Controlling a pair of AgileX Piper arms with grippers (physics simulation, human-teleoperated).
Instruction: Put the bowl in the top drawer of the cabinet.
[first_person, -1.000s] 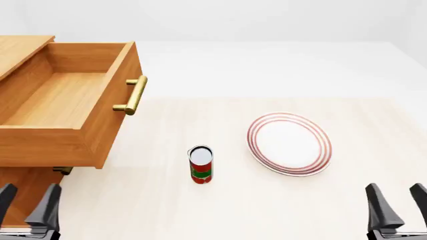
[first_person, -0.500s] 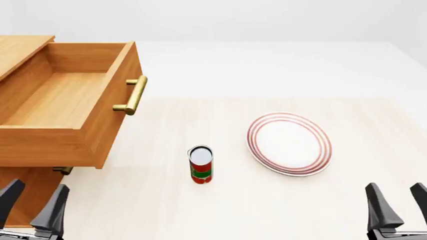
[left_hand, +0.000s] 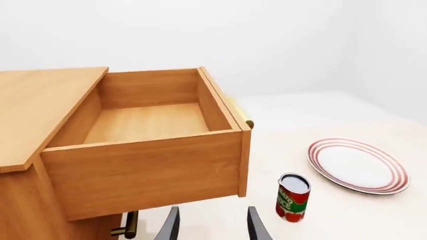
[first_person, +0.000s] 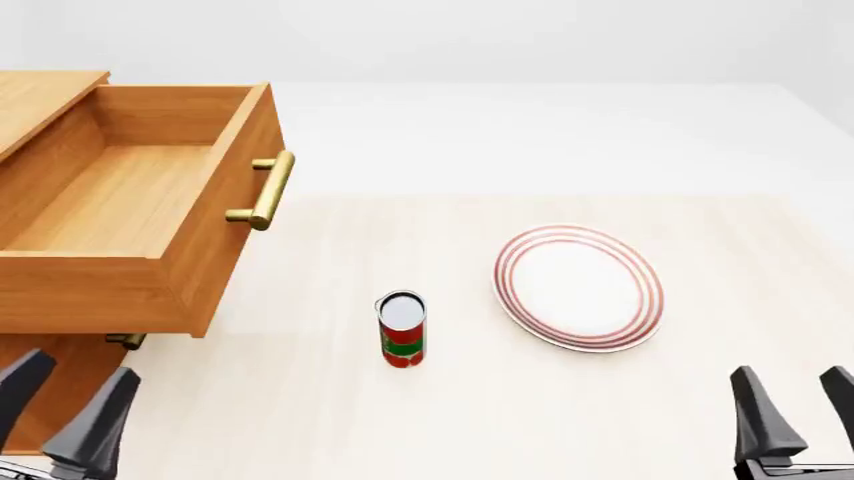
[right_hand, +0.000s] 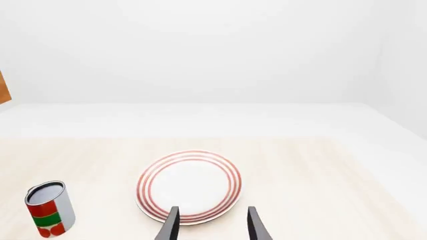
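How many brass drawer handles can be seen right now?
2. The bar handle sits on the front of the open top drawer. A smaller handle peeks out below that drawer, mostly hidden, on the cabinet front.

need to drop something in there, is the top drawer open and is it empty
Open and empty: the top drawer stands pulled out of the cabinet, its bare wooden floor showing in both views.

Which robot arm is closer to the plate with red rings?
Right. The right tool sits just beside the plate; the left tool is far across, under the top drawer.
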